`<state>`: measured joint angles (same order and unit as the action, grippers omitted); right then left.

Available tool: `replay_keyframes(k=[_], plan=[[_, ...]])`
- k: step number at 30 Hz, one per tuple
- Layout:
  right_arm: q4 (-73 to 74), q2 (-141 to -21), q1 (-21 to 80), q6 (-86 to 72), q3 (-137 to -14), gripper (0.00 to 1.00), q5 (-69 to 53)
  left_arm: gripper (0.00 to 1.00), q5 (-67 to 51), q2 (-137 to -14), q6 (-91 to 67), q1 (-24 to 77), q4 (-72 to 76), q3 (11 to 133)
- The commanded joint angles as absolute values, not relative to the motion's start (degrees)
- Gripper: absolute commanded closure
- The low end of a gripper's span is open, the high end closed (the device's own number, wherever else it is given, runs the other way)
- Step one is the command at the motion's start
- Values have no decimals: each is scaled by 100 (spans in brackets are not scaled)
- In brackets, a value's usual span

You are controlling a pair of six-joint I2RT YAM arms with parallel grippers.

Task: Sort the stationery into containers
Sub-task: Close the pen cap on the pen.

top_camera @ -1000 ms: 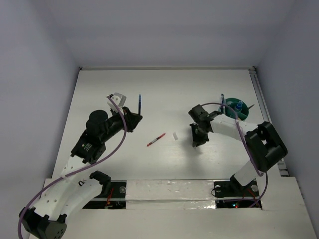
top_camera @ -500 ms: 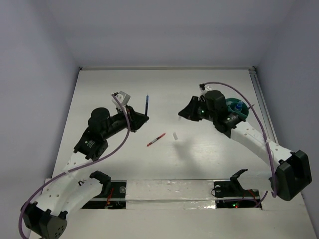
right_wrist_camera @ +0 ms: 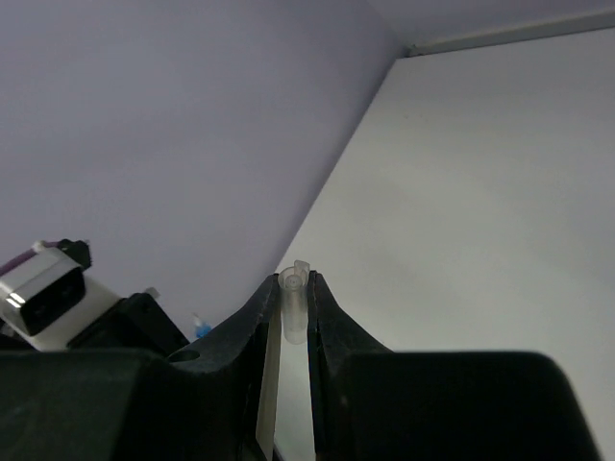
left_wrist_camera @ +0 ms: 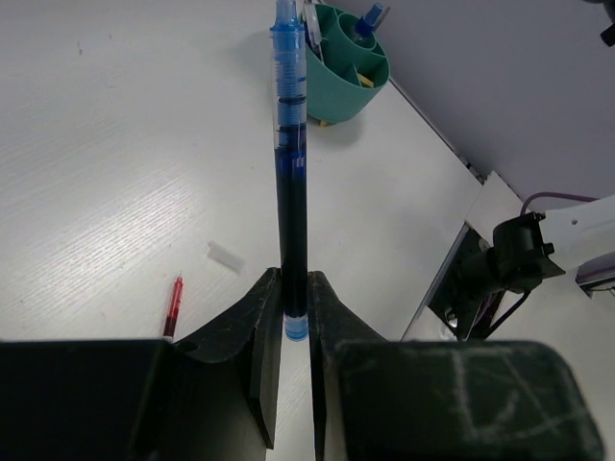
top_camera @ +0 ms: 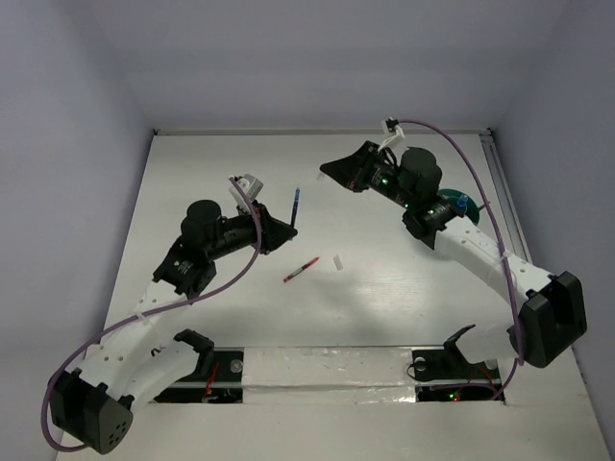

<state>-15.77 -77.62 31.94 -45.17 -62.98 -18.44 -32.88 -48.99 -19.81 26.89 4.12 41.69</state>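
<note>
Top view: the left jaws are pinching a thin blue plastic pen (top_camera: 295,200) low on its barrel and holding it up over the white tabletop (top_camera: 211,163). The pen is well apart from the round teal plastic tub (top_camera: 448,202), which is sitting at the right side, half hidden behind the right arm. The right jaws are hanging high near the back; what they are carrying is too small to tell here. A thin red pen (top_camera: 302,270) and a small white block (top_camera: 338,262) are lying loose mid-tabletop.

Left wrist view: the jaws are gripping the blue pen (left_wrist_camera: 288,173) only at its bottom end. The long free length is risking a swing or a slip in the carry. A tilted pen could be catching the tub (left_wrist_camera: 351,72) on its rim or a divider and dropping outside. The compartments are already holding items, so crowding is adding risk.

Right wrist view: the right jaws are pinching a small clear plastic cap (right_wrist_camera: 293,288) on a thin hold, so it could be popping out. Both arms going to one tub could be colliding.
</note>
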Motion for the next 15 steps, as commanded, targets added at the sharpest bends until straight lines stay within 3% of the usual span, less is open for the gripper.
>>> replay_keyframes(k=[1, 15], plan=[[-2259, -7857, 3366, -4430, -6714, 100, -1916, 100, -3533, -4992, -1934, 2672, 668, 4201], [-1978, -8156, 3762, -3999, -7233, 100, -1951, 100, -3595, -5019, -1916, 2672, 659, 4201]])
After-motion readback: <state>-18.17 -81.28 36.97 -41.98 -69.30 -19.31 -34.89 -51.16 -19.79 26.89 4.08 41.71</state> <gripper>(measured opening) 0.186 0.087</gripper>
